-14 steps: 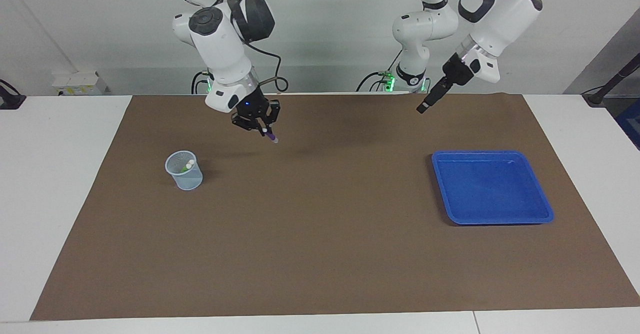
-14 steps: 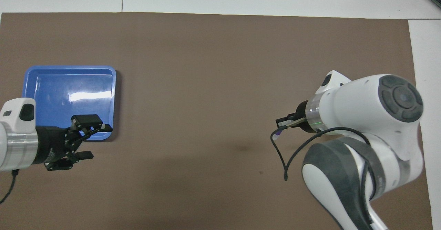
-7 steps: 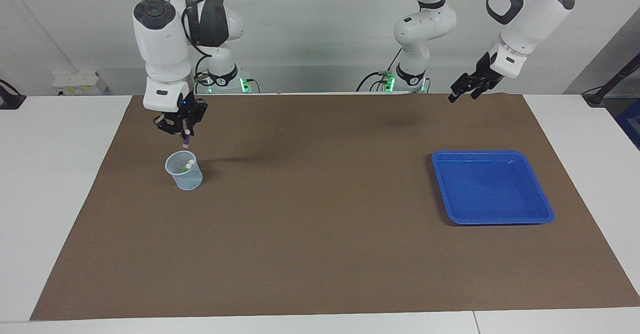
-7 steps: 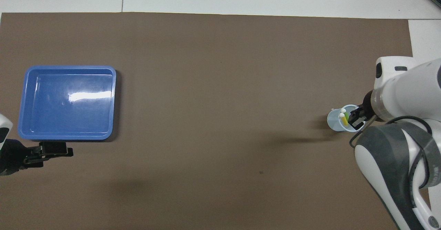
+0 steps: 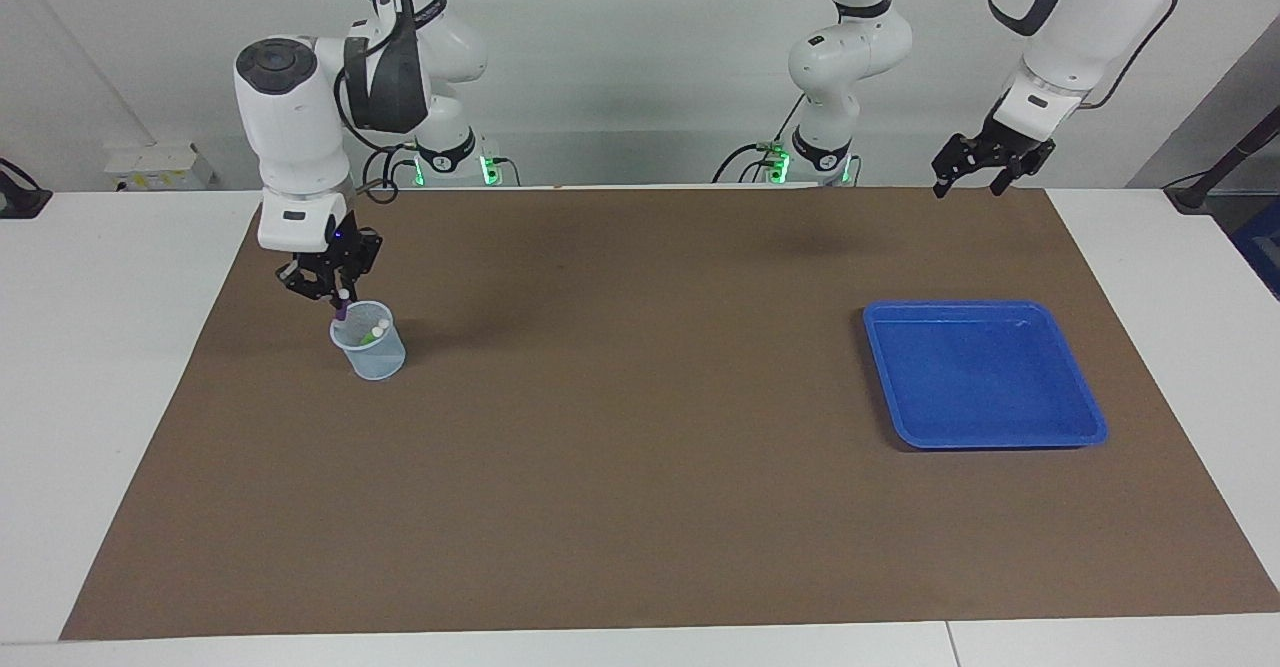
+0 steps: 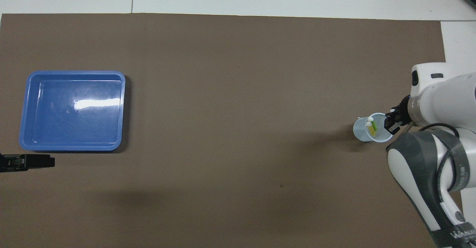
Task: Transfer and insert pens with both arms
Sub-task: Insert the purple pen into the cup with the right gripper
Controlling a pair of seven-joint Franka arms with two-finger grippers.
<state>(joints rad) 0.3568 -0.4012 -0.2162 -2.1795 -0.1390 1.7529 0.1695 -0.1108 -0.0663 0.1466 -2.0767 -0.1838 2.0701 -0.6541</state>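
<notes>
The right gripper (image 5: 340, 295) is hanging over the robot-side rim of a small translucent pale-blue cup (image 5: 372, 352), its fingers clamped together on the purple pen (image 5: 340, 309). That pen is pointing almost straight down, a slim purple stick with a pale whitish end showing just under the fingers, and its lower part is dipping past the cup's rim. In the overhead view the right gripper (image 6: 393, 120) is covering the edge of the cup (image 6: 362, 133) and the purple pen is hidden there.

The left gripper (image 5: 975, 179) is hovering over the brown mat's robot-side edge at the left arm's end of the surface, fingers standing apart and holding nothing; that arm is waiting. Only its dark tip (image 6: 28, 162) is showing in the overhead view.

Inside the cup two more pens are standing tilted, side by side: the yellow pen (image 6: 370, 128) and the green pen (image 6: 374, 125), each short and slim with a whitish rounded cap (image 5: 381, 326) poking up near the rim. The cup is sitting on the brown mat (image 5: 640, 467) toward the right arm's end.

Slightly farther from the robots, toward the left arm's end, a blue tray (image 5: 1085, 417) is lying flat on the mat, well apart from the cup.
</notes>
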